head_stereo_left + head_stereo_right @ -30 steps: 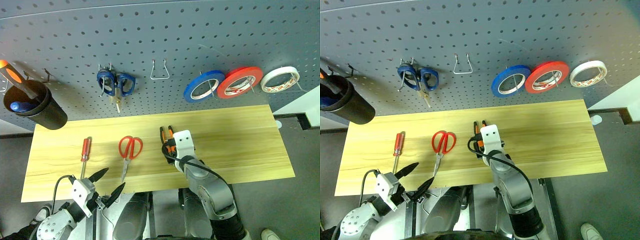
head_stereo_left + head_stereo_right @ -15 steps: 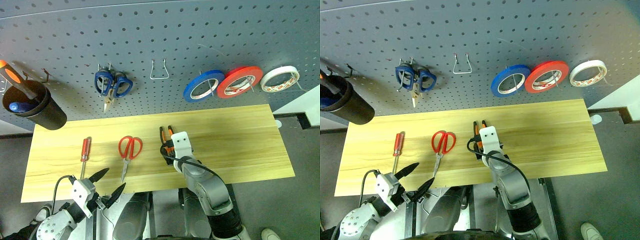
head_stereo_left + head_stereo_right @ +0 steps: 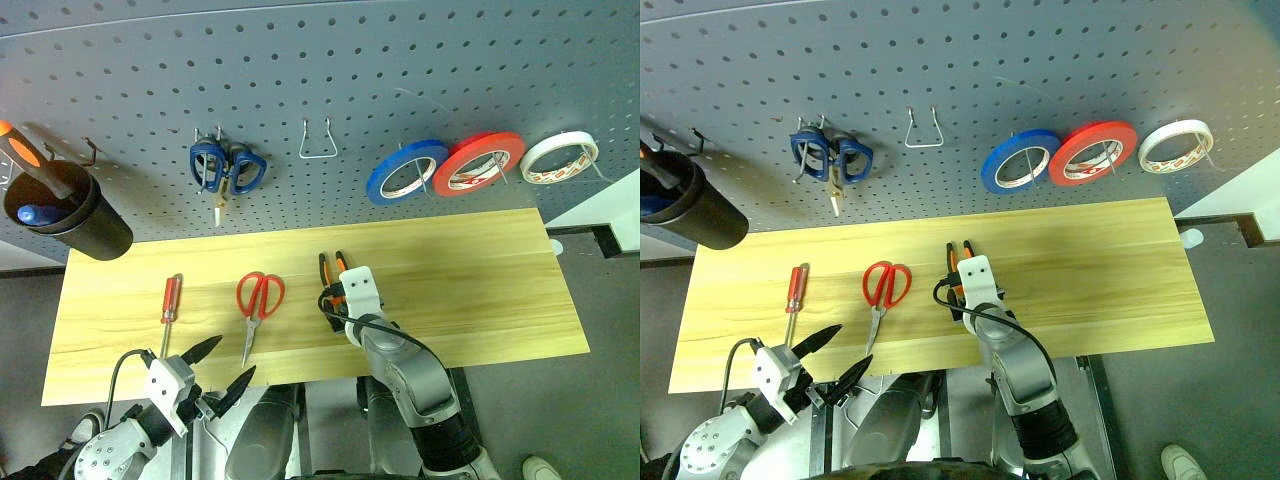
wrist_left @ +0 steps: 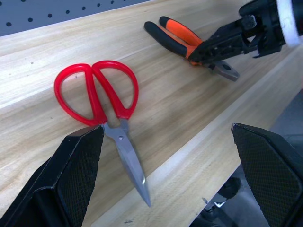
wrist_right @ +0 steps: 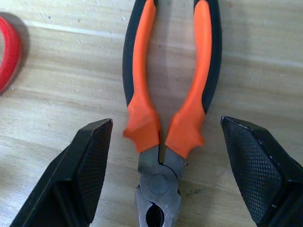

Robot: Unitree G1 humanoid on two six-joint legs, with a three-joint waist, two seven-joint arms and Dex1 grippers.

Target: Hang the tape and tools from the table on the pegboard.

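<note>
Pliers [image 5: 165, 109] flat on the table [image 3: 480, 290], near its centre, orange-and-black handles toward the pegboard [image 3: 330, 70], metal nose toward the robot. Right gripper [image 5: 165, 179] straddles them with fingers spread wide, one on each side of the pivot end — no contact visible, nothing grasped.

Red-handled scissors [image 3: 258, 300] lie just at 9 o'clock of the pliers, blades pointing to the table's near edge. Small red screwdriver [image 3: 171, 308] lies further out at 9 o'clock, well apart from the scissors.

Left gripper [image 3: 222, 369] hovers over the near table edge at 6 o'clock of the scissors, fingers released and wide, empty.

Whitish tape [image 3: 559, 157] hangs on the pegboard at 2 o'clock of the pliers, on a hook — outermost in a row with the red roll [image 3: 479, 163] and blue roll [image 3: 407, 171].

Blue-handled scissors [image 3: 226, 170] hang at 11 o'clock of the pliers. Bare wire hook [image 3: 318, 142] at 12. Black cup [image 3: 72, 218] at the board's far 9–10 o'clock end holds an orange-and-black screwdriver [image 3: 28, 152].
</note>
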